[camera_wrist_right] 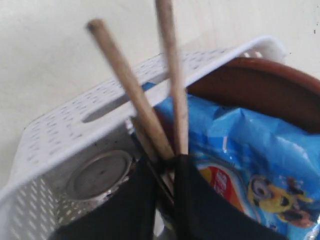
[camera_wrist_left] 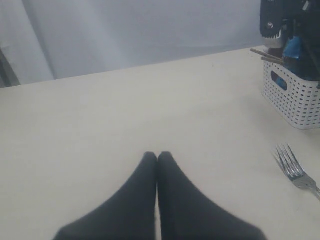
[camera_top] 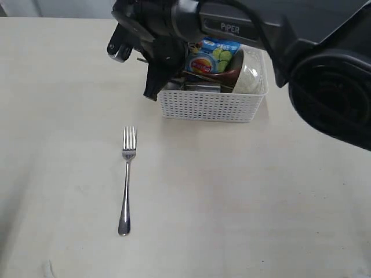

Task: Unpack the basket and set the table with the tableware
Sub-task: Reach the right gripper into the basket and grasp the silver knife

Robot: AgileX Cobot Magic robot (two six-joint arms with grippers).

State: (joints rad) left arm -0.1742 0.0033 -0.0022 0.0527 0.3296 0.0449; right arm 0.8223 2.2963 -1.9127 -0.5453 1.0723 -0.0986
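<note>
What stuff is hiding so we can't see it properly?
Exterior view: the right arm covers one end of the basket.
Left wrist view: the fork has its handle cut off by the edge.
Right wrist view: the chip bag hides most of the plate; the chopsticks look blurry.

"PiPER" in pale capitals with a small "i", printed on the dark casing of the right arm [camera_top: 232, 26], read in the exterior view. Only legible word in any view.

Printed front on the blue chip bag [camera_top: 213, 55]: small white lettering along the top edge, too tiny to read, above a round picture of green slices. Same chip bag [camera_wrist_right: 240, 150] close up in the right wrist view: yellow goggle-eyed cartoon figures and a red and yellow emblem, lettering blurred beyond reading.
</note>
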